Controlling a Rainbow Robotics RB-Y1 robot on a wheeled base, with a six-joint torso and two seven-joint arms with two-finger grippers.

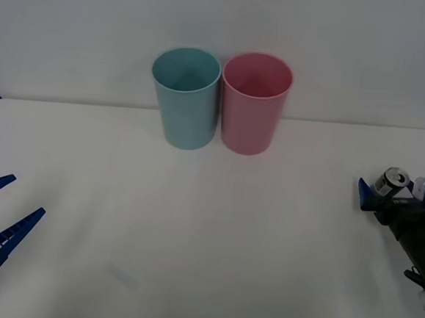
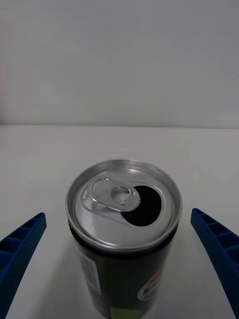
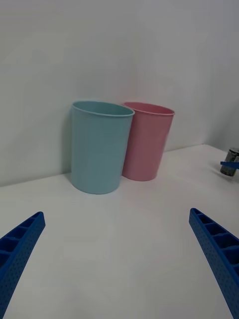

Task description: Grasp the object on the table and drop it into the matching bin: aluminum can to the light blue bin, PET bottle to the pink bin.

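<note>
A: Left tool (image 1: pixel 8 205) noted at the near left corner of the tabletop (image 1: pixel 192 231), well apart from the light blue bin (image 1: pixel 186 96). Blue ribbed fingers (image 1: pixel 17 233) are seen spread wide, nothing held between them.

B: Confirmed from the left wrist view: both fingers (image 3: pixel 214 249) are set far apart, with bare white tabletop (image 3: pixel 119 234) between them. The light blue bin (image 3: pixel 99 147) is seen ahead, upright.

A: The light blue bin is placed at the far edge of the tabletop, near the middle. The pink bin (image 1: pixel 254 102) is set just to its right, the two rims touching or nearly so; which cannot be told. Both are upright and open at the top.

B: In the left wrist view the pink bin (image 3: pixel 148 141) is partly covered by the light blue bin.

A: The aluminum can (image 1: pixel 392 180) is recorded far to the right of the light blue bin, nearer the robot, close to the right edge of the tabletop. It stands upright, silver top up.

B: Right tool (image 1: pixel 387 191) is placed around it. In the right wrist view the aluminum can (image 2: pixel 123 234) is seen between the two fingers (image 2: pixel 216 251), a gap left on each side; the tool is spread, not clamped. The pull tab is seen folded back, the mouth open.
</note>
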